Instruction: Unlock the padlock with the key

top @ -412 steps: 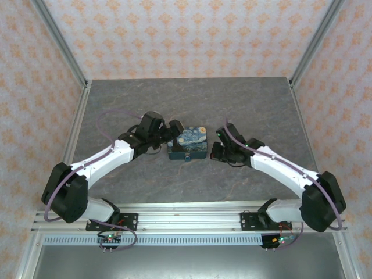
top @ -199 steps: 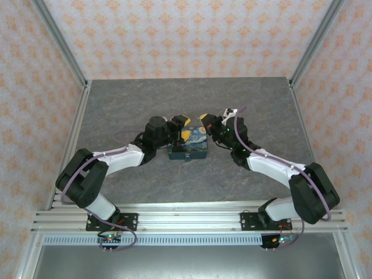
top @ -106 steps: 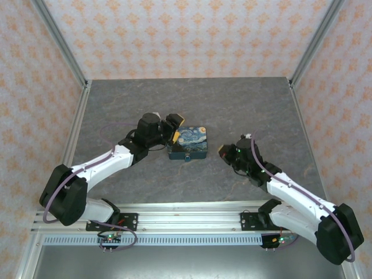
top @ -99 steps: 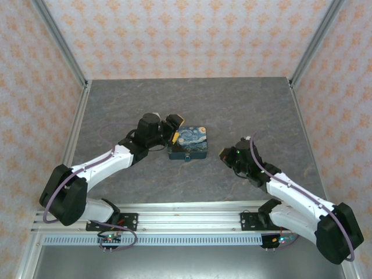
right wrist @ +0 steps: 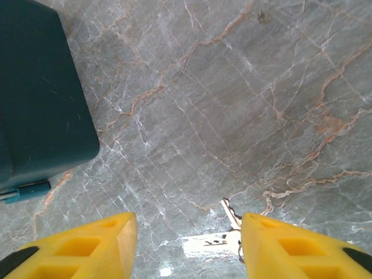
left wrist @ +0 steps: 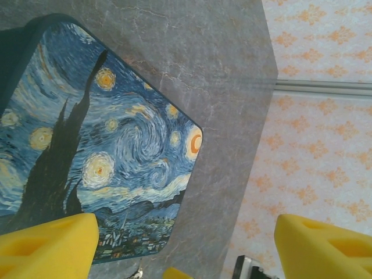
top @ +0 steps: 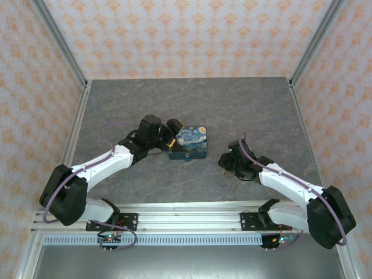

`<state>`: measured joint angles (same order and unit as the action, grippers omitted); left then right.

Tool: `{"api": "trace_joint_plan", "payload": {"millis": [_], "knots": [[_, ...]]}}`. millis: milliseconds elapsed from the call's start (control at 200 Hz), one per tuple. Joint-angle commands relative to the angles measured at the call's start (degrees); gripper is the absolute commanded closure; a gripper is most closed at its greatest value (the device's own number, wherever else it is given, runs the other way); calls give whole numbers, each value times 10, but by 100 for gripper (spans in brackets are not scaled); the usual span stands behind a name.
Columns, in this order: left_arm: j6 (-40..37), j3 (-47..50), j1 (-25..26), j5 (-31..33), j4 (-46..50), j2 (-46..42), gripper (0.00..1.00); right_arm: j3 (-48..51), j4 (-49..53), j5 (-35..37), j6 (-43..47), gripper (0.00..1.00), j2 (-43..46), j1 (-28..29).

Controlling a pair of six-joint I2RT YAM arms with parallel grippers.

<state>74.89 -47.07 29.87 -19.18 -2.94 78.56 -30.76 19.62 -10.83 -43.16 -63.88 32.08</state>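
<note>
Right gripper [right wrist: 187,232]: nearest the arm bases; fingers about half open, gripping nothing; hovers low over the table [right wrist: 244,87], to the right of the box.
Key [right wrist: 231,224]: lies flat on the table between the right gripper's fingers, closer to its right one; neither finger touches it; long axis runs away from the wrist, the blade slanting a little toward the box, the ring end toward the camera.
Padlock [top: 188,157]: tiny dark piece on the near face of the box; left of the right gripper and apart from it; too small to read in detail.
Box [top: 189,143]: painted lid up; one teal side faces the right gripper.
Left gripper [left wrist: 186,232]: farthest; fingers wide apart, holding nothing; poised at the box's left end, over the edge of the lid.
Deciding relation: the key sits inside the right gripper's span, so the right arm is plainly the nearer; by my judgement the fingers must close across the key's head, then carry it leftward to the padlock; a thin flat key on stone may slip.
</note>
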Motion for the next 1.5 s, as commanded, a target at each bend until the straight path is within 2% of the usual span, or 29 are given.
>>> {"api": "trace_joint_plan", "payload": {"millis": [0,300,756,926,1191,1496], "knots": [[-21,-8,-8,10,19,-11,19,-26,45,19,24,50,-13,-2],[-27,-8,-17,5,22,-5,16,-56,87,20,62,59,-87,4],[-24,-5,-21,-5,3,13,15,-63,68,35,41,61,-152,18],[-22,-7,-23,-10,-3,18,15,-76,80,38,44,68,-180,37],[-21,-2,-27,-13,-7,16,15,-103,90,21,74,89,-210,66],[-19,1,-30,-15,-9,13,14,-126,77,35,120,94,-205,66]]}}
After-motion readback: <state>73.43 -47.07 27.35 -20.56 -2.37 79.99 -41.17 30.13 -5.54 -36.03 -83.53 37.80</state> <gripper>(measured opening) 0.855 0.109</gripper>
